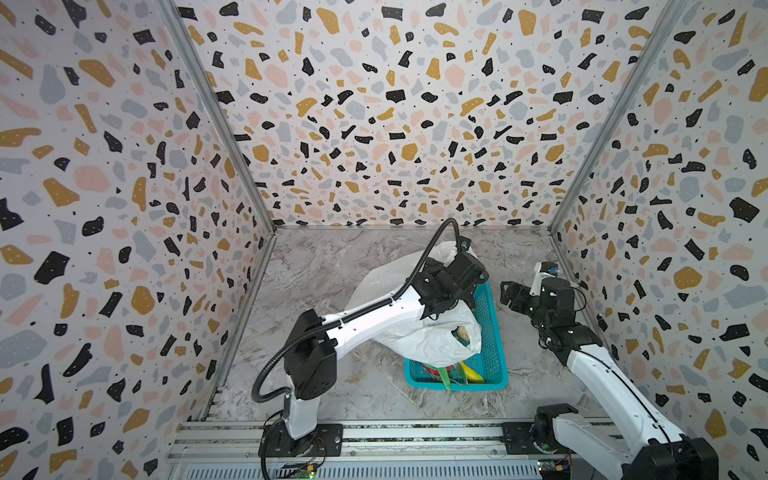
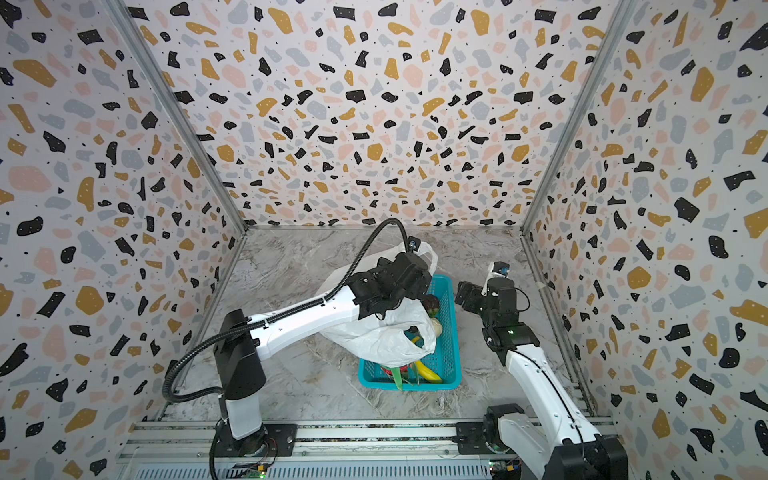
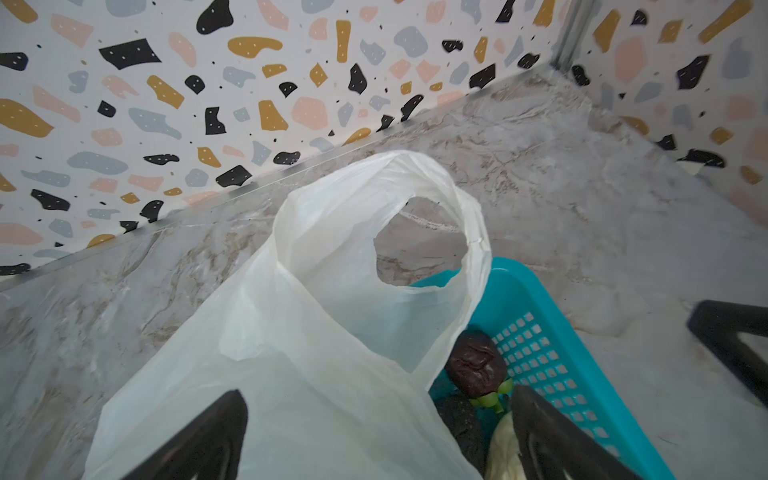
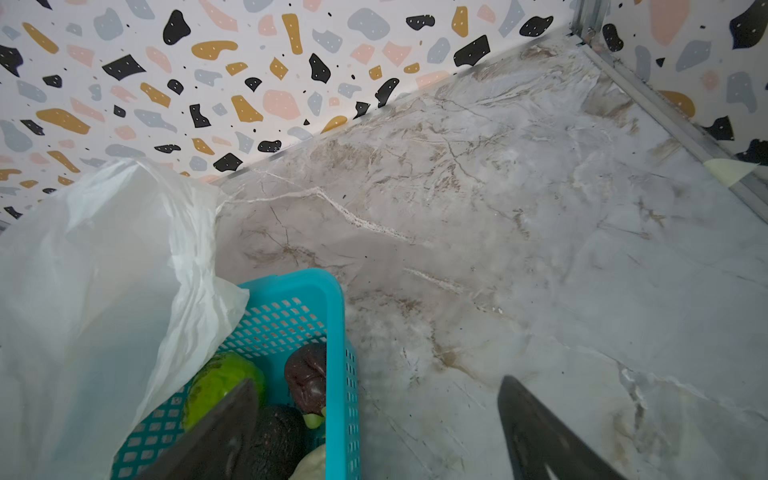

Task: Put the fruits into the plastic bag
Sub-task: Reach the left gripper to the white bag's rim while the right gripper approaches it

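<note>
The white plastic bag [image 1: 399,328] [image 2: 374,336] lies crumpled across the teal basket [image 1: 494,332], one loop handle standing up [image 3: 465,232]. Fruits sit in the basket: a yellow banana [image 1: 471,372] and a red dragon fruit [image 1: 432,370] at its near end. At its far end are a dark brownish round fruit [image 3: 478,368] [image 4: 307,378] and a green fruit [image 4: 220,386]. My left gripper [image 3: 382,436] [image 1: 440,305] hangs open over the bag. My right gripper [image 4: 380,432] [image 1: 513,295] is open near the basket's right wall [image 4: 336,332].
A dark rough avocado-like fruit [image 4: 278,436] and a pale object [image 3: 505,449] also lie in the basket. The enclosure's right wall [image 1: 590,291] stands close behind my right arm. Bare marble table [image 4: 540,249] stretches beyond the basket toward the back wall.
</note>
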Controlling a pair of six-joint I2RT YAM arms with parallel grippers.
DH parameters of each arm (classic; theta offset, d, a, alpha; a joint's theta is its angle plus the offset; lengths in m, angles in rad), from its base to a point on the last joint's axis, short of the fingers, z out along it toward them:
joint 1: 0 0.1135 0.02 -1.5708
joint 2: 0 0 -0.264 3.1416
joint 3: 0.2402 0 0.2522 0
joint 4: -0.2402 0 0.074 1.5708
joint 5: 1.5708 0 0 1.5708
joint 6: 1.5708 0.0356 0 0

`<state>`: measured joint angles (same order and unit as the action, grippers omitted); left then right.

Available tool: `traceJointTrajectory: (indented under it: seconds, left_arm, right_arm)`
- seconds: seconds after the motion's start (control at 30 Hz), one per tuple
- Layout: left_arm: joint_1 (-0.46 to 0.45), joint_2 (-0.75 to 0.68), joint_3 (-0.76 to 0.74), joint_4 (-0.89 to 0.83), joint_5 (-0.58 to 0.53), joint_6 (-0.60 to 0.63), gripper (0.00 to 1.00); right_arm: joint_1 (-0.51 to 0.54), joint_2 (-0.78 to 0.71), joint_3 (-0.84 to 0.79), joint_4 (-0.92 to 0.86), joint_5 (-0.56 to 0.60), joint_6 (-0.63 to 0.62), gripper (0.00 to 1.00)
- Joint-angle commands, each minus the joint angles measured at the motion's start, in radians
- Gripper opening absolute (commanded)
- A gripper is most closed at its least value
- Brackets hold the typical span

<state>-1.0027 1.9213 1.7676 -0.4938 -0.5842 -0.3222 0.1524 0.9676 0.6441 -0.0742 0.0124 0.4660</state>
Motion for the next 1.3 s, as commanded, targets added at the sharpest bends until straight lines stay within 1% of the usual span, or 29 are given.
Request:
traceJointTrajectory:
  seconds: [0.0,0.13,0.2,0.3,0.37,0.4,0.47,0.53,0.57,0.63,0.67,0.7,0.73,0.77,0.83,0.93,1.03,1.1,1.17,1.27]
  left_arm:
    - [0.007,0.048,0.106,-0.124,-0.066,0.029,0.99]
    - [0.009,0.156,0.253,-0.228,-0.061,0.04,0.99]
    - [0.014,0.194,0.299,-0.258,-0.048,0.041,0.99]
    - [0.031,0.238,0.349,-0.297,-0.009,0.027,0.99]
    - [0.039,0.247,0.359,-0.313,0.008,0.017,0.95]
    - [0.042,0.244,0.353,-0.315,0.017,0.015,0.89]
    - [0.045,0.232,0.336,-0.31,0.025,0.014,0.8]
    - [0.051,0.218,0.313,-0.305,0.047,0.011,0.68]
    - [0.056,0.211,0.303,-0.303,0.067,0.009,0.58]
    - [0.074,0.195,0.281,-0.298,0.117,-0.006,0.31]
    - [0.089,0.183,0.271,-0.298,0.153,-0.017,0.19]
    - [0.106,0.166,0.257,-0.293,0.187,-0.03,0.09]
    - [0.119,0.145,0.242,-0.28,0.219,-0.039,0.02]
    - [0.137,0.112,0.209,-0.25,0.256,-0.048,0.0]
    - [0.169,0.034,0.138,-0.178,0.344,-0.061,0.0]
    - [0.226,-0.089,0.03,-0.069,0.535,-0.082,0.0]
    - [0.305,-0.203,-0.092,0.037,0.742,-0.141,0.0]
    - [0.365,-0.29,-0.203,0.134,0.87,-0.197,0.0]
    - [0.411,-0.361,-0.294,0.217,0.967,-0.236,0.0]
    - [0.454,-0.442,-0.378,0.257,1.052,-0.235,0.0]
  right_arm:
    - [-0.004,-0.017,0.024,-0.023,-0.014,-0.038,0.9]
    - [-0.005,-0.012,0.02,-0.015,-0.03,-0.049,0.9]
    - [-0.005,-0.012,0.019,-0.013,-0.035,-0.054,0.9]
    - [-0.005,-0.016,0.019,-0.013,-0.044,-0.065,0.9]
    - [-0.005,-0.02,0.018,-0.009,-0.046,-0.073,0.9]
    - [-0.005,-0.024,0.016,-0.008,-0.046,-0.075,0.9]
    - [-0.005,-0.026,0.012,-0.005,-0.048,-0.078,0.9]
    - [-0.005,-0.026,0.007,-0.002,-0.053,-0.081,0.9]
    - [-0.005,-0.027,0.006,-0.001,-0.056,-0.08,0.9]
    - [-0.005,-0.026,0.009,-0.001,-0.065,-0.079,0.9]
    - [-0.005,-0.027,0.012,-0.004,-0.069,-0.078,0.9]
    - [-0.005,-0.027,0.018,-0.008,-0.075,-0.076,0.9]
    - [-0.004,-0.028,0.024,-0.014,-0.082,-0.076,0.9]
    - [-0.004,-0.029,0.03,-0.018,-0.093,-0.075,0.9]
    - [-0.002,-0.03,0.038,-0.024,-0.118,-0.063,0.9]
    - [0.007,-0.032,0.047,-0.02,-0.181,-0.036,0.89]
    - [0.027,-0.027,0.055,0.003,-0.263,-0.009,0.89]
    - [0.049,-0.019,0.06,0.029,-0.324,0.011,0.89]
    - [0.082,-0.01,0.062,0.068,-0.381,0.027,0.89]
    - [0.149,0.009,0.062,0.142,-0.429,0.056,0.89]
